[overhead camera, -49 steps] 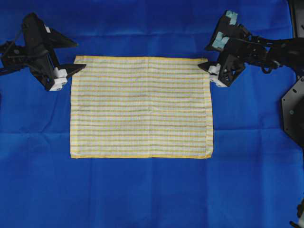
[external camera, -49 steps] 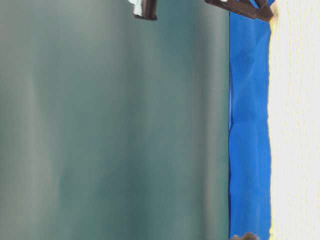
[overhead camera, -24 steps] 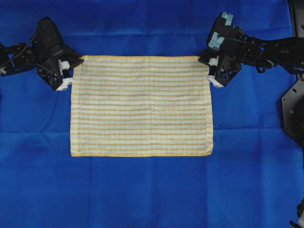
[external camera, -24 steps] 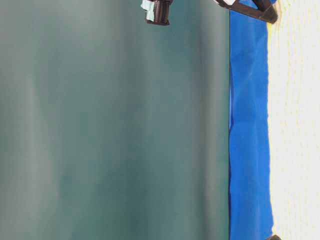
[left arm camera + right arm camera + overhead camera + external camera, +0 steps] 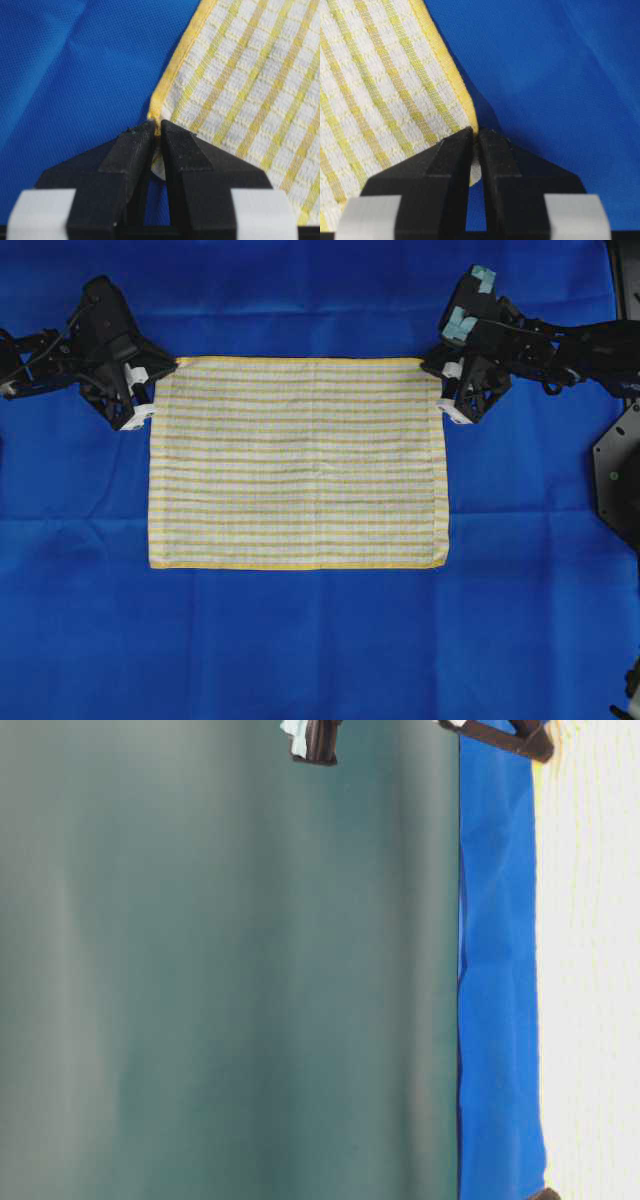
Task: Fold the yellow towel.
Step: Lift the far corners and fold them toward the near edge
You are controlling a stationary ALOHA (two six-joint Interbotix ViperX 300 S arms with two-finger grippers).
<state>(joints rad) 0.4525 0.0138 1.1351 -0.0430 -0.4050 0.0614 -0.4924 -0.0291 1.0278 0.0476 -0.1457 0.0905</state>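
Note:
The yellow towel (image 5: 297, 462), checked yellow and white with yellow hems, lies flat on the blue cloth (image 5: 300, 640). My left gripper (image 5: 152, 388) is shut on the towel's far left corner; the left wrist view shows the corner (image 5: 158, 111) pinched between the black fingertips (image 5: 134, 145). My right gripper (image 5: 440, 380) is shut on the far right corner, and the right wrist view shows that corner (image 5: 468, 116) pinched between its fingertips (image 5: 492, 145). In the table-level view the towel (image 5: 590, 970) appears as a pale strip at the right.
The large blue cloth covers the whole table around the towel. A black mount (image 5: 615, 465) stands at the right edge. A grey-green backdrop (image 5: 220, 970) fills most of the table-level view.
Both grippers moved in to the towel's far corners and closed on them. The far edge of the towel now sits slightly higher and straighter.

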